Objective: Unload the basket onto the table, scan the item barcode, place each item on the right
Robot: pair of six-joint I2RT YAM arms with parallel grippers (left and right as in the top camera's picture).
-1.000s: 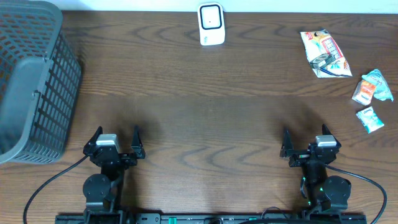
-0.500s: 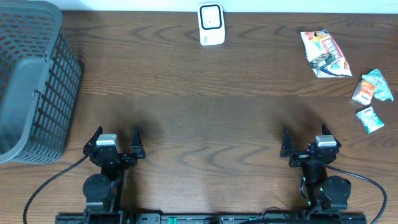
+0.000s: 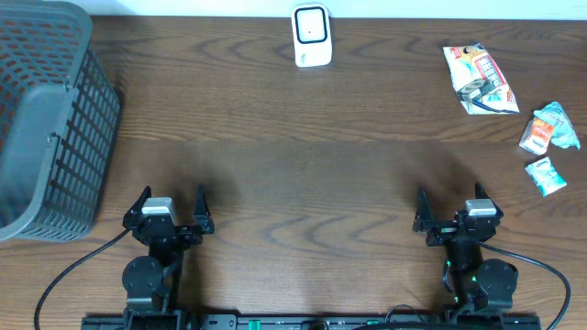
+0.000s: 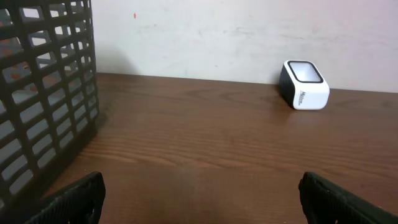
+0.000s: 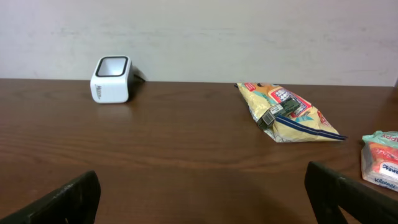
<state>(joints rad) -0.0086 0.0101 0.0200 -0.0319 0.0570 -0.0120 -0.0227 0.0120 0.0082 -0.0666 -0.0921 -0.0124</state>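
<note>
Both arms parked at near edge. left gripper (image 3: 172, 198) and right gripper (image 3: 448, 203) jaws spread wide, holding nothing. Snack bag (image 3: 477, 79) far right, well apart from barcode scanner (image 3: 312, 35) at far centre. Small packets (image 3: 550, 126) near bag.
Risks, judged:
- crinkly bag slips from pinch
- barcode ends up facing away from scanner window
- reach knocks packets off table (image 3: 303, 165) edge

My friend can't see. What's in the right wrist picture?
A yellow snack bag lies on a brown wooden table, with a small white scanner standing farther left near a pale wall. A smaller packet peeks in at the right edge, and the right gripper is open and empty, its dark fingertips in the bottom corners.
</note>
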